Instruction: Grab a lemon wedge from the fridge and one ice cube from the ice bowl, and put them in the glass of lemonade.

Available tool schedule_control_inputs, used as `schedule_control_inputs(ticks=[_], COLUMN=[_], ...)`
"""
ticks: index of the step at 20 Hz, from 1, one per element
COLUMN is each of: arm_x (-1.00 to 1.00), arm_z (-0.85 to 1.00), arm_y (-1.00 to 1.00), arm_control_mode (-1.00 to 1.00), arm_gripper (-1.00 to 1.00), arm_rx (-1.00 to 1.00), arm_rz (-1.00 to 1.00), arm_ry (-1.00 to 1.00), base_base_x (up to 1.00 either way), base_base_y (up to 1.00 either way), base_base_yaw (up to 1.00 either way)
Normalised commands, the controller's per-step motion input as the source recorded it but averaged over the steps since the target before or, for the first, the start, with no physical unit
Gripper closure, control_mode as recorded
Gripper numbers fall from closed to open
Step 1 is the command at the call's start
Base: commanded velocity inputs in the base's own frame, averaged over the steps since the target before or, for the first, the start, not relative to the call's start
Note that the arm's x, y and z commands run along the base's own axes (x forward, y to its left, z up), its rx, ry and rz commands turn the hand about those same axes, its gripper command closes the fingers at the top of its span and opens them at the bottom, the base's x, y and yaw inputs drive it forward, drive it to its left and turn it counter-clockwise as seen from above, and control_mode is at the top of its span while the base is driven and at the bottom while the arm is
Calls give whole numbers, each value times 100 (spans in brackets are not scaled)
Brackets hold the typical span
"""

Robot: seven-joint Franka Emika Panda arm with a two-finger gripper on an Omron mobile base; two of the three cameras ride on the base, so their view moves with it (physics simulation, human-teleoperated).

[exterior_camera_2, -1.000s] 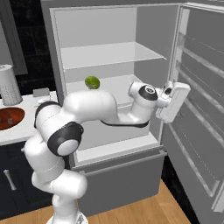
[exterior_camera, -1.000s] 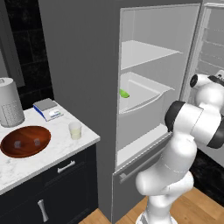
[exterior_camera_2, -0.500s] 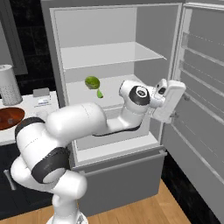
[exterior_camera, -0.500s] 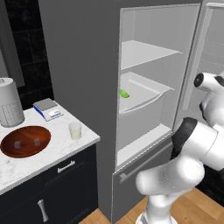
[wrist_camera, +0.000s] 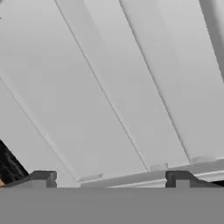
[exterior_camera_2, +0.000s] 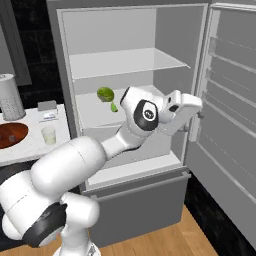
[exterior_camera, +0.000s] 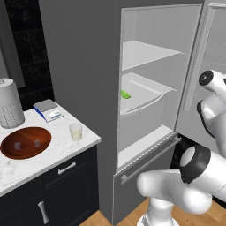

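Lemon wedge sits on the middle shelf of the open fridge, gripper fingers apart and empty, facing the inside of the door.

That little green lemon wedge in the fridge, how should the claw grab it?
Likely across the rounded middle of the lemon wedge, reaching in from the open front of the fridge: it lies on the middle shelf toward the left wall, with another shelf overhead. The gripper is open.

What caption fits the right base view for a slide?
Fridge open, lemon wedge on its middle shelf, arm's hand beside the open door.
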Motion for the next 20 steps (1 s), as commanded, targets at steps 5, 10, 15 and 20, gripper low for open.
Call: schedule_control_inputs(ticks=[5, 10, 15, 20], arm_x=[9, 13, 1, -31], arm_z=[6, -6, -41, -8], arm_y=[87, 100, 100, 96], arm_control_mode=[-100, -100, -100, -100], arm_gripper=[-100, -100, -100, -100], arm_rx=[42, 50, 52, 39], arm_rz=[0, 6, 26, 37], arm_ry=[-33, -29, -10, 1], base_base_x=[0, 0, 0, 0], base_base_y=[0, 0, 0, 0], base_base_yaw=[0, 0, 0, 0])
